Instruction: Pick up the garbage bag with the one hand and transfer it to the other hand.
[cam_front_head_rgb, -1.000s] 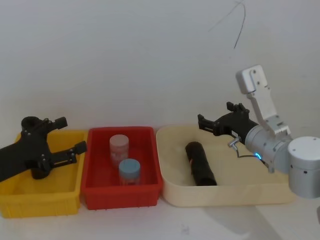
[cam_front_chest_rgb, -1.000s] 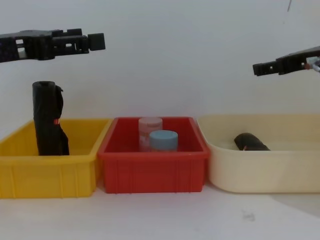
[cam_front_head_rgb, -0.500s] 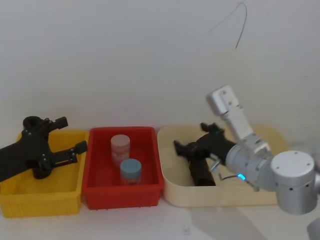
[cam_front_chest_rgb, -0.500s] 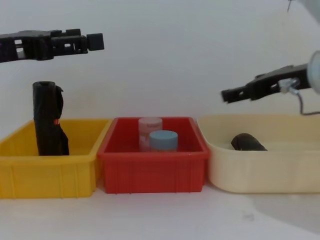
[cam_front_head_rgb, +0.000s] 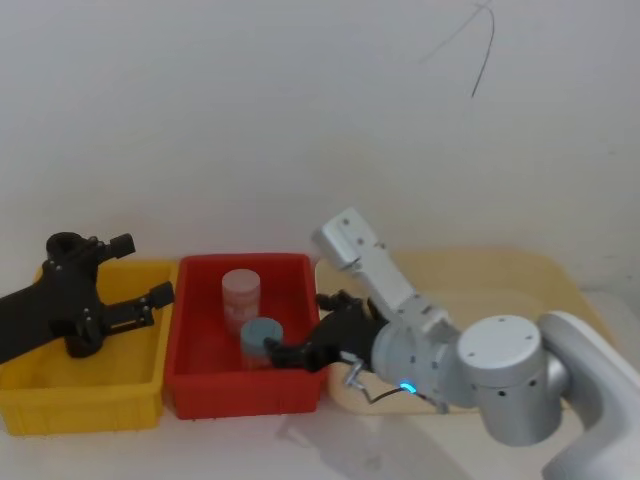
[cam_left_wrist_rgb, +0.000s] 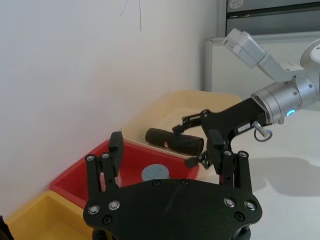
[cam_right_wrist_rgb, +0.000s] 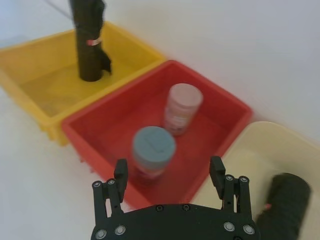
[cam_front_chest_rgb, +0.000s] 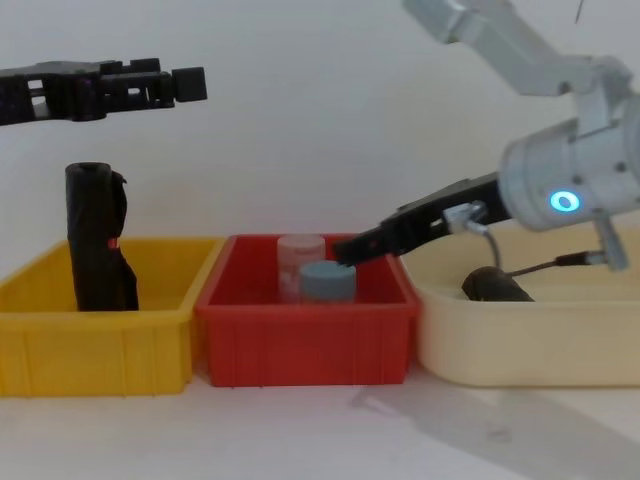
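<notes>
The garbage bag (cam_front_chest_rgb: 97, 240), a black crinkled roll, stands upright at the back left of the yellow bin (cam_front_chest_rgb: 100, 350); its top (cam_front_head_rgb: 65, 245) pokes out behind my left arm. My left gripper (cam_front_chest_rgb: 185, 85) (cam_front_head_rgb: 143, 268) hovers above the roll, open and empty, apart from it. In its wrist view the fingers (cam_left_wrist_rgb: 116, 145) are spread wide. My right gripper (cam_front_head_rgb: 298, 326) (cam_front_chest_rgb: 350, 247), on the arm with the blue ring, reaches over the red bin (cam_front_chest_rgb: 305, 340), open and empty (cam_right_wrist_rgb: 168, 170), its tips close above the jars.
A pink jar (cam_right_wrist_rgb: 183, 107) and a blue-lidded jar (cam_right_wrist_rgb: 153, 150) stand in the red bin. A second, shorter black roll (cam_front_chest_rgb: 495, 285) (cam_left_wrist_rgb: 175, 141) lies in the cream tub (cam_front_chest_rgb: 520, 340) on the right. A white wall runs close behind the bins.
My right arm has swung left and down, from over the cream tub to over the red bin. The left gripper and the upright roll have stayed put.
</notes>
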